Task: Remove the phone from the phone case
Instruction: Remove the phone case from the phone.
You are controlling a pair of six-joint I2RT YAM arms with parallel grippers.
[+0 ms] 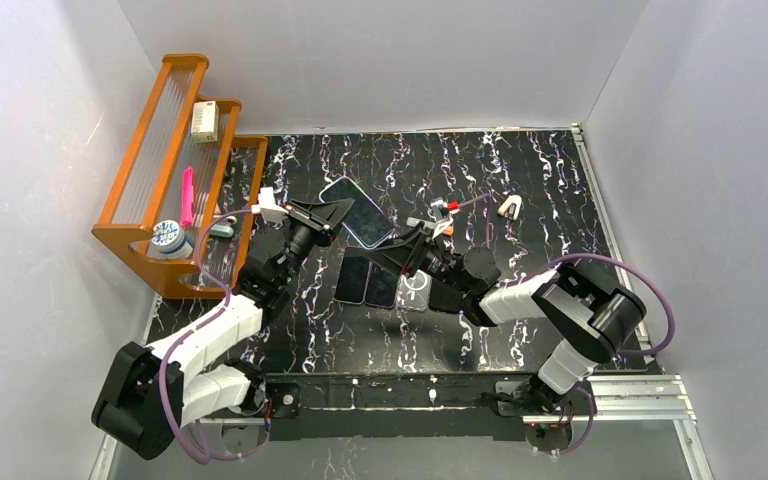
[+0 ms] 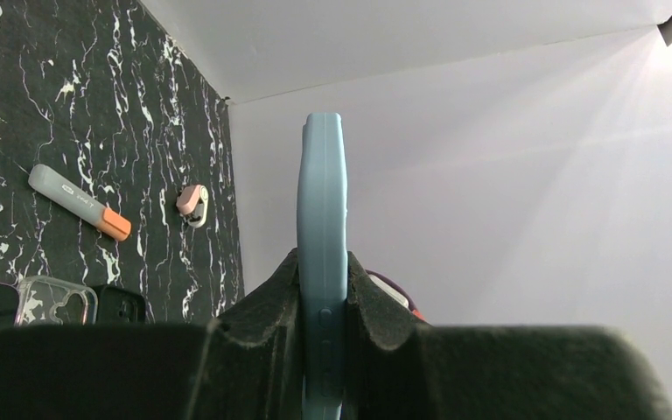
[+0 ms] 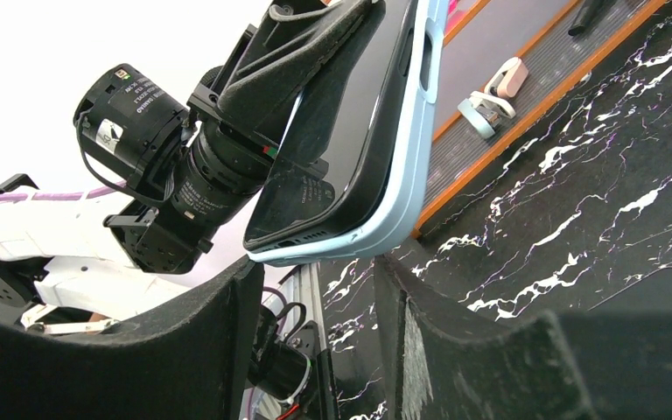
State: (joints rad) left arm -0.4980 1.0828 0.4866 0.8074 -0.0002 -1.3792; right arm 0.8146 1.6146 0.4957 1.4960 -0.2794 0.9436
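Currently the left gripper clamps the cased phone on edge above the table; the right gripper gapes just under its corner. Best to pinch only the case lip, then peel.

I see black phone inside light-blue phone case, aloft and tilted, left of centre, gripped by left hand

Bright even lighting; glare upper right in left wrist view; near claws blurred.

White-shelled, black-jointed arms, purple cables, black, perhaps foam-padded fingers
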